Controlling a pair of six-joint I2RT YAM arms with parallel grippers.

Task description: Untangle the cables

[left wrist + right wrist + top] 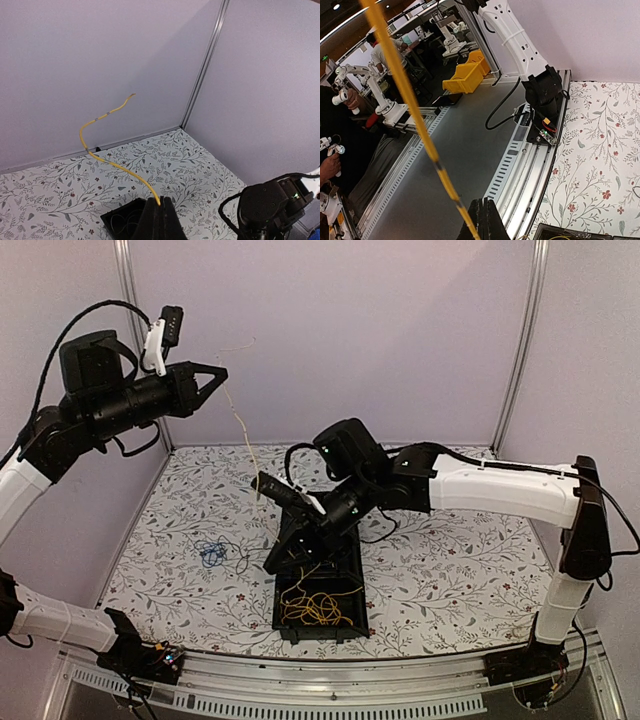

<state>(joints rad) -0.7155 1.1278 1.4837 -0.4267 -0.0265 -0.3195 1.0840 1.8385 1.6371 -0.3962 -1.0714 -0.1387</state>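
Yellow thin cables [320, 607] lie tangled inside the black rectangular plastic tray [320, 631] at 6 o'clock on the floral-patterned worktop [450, 570]. One long yellow wire strand [240, 425] rises from the tray toward 11 o'clock. The left gripper [219, 374], raised high, is closed on its upper part, with the free end curling beyond. The right gripper [481, 205], over the tray's 10 o'clock corner, is pinched on its lower part. A small blue wire bunch [210, 553] lies on the worktop at the tray's 9 o'clock, apart from it.

All 3 views are softly, evenly lit. The thin yellow wire [406, 90] is blurred at the right wrist view's upper left.
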